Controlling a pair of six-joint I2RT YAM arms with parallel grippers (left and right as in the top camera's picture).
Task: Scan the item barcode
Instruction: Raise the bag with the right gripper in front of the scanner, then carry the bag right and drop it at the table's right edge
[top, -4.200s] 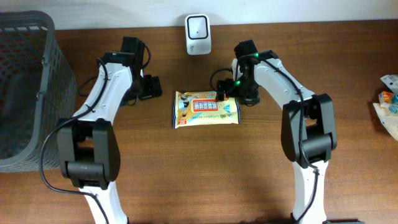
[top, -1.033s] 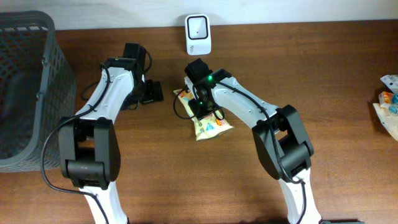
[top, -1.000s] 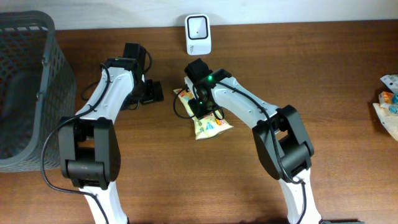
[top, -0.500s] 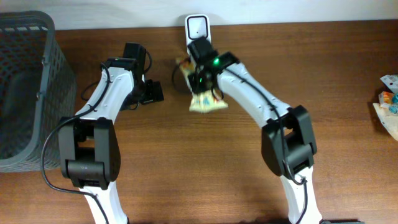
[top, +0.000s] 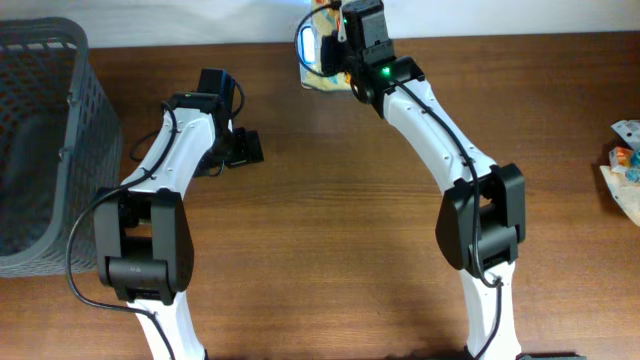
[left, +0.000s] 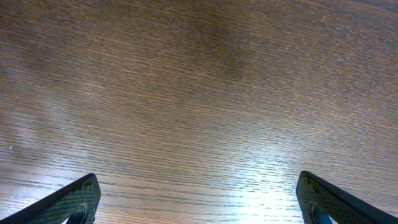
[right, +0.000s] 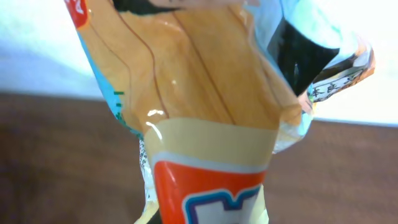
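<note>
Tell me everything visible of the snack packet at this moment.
The packet is a glossy plastic film pouch, mostly tan-orange, with a pale yellow band, a red-orange block bearing white lettering, and a light blue edge. Its upper right is crumpled, showing a black patch and small print. The right gripper is shut on it and holds it above the table at the far edge. In the overhead view it overlaps the white scanner. No barcode can be made out in either view.

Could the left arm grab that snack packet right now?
Probably not readily. The right gripper is shut on the snack packet, holding it up at the scanner with its wrist crowding it, while the left gripper hangs open over bare table, apart.
</note>
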